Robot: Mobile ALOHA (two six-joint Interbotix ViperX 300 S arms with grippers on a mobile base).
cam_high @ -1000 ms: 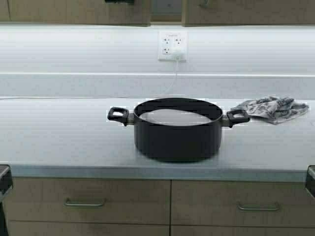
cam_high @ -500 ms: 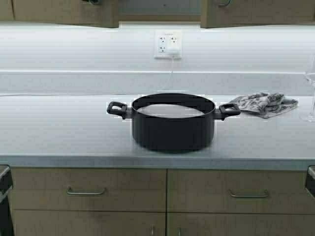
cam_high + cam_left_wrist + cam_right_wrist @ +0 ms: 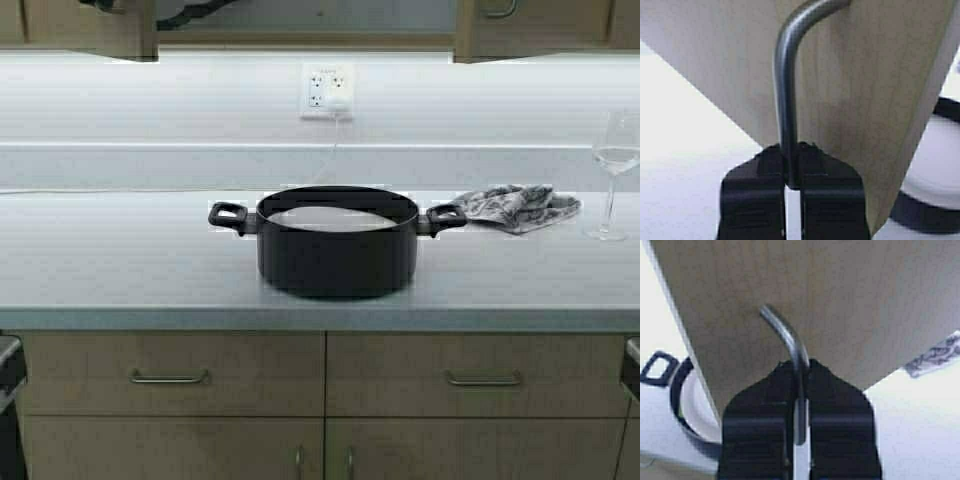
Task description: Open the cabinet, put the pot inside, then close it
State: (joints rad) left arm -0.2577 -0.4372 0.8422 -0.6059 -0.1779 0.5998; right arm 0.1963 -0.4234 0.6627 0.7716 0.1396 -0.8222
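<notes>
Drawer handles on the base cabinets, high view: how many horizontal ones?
2: left drawer handle below the pot's left side, right drawer handle below the cloth. More may lie outside the frame.

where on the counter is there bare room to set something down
The widest bare stretch of the counter lies left of the pot. A bare strip runs along the front edge. The right is crowded: the cloth almost meets the pot's handle, with the wine glass beyond.

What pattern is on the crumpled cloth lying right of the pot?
The crumpled cloth has a grey-and-white mottled print, shown best in the high view.
</notes>
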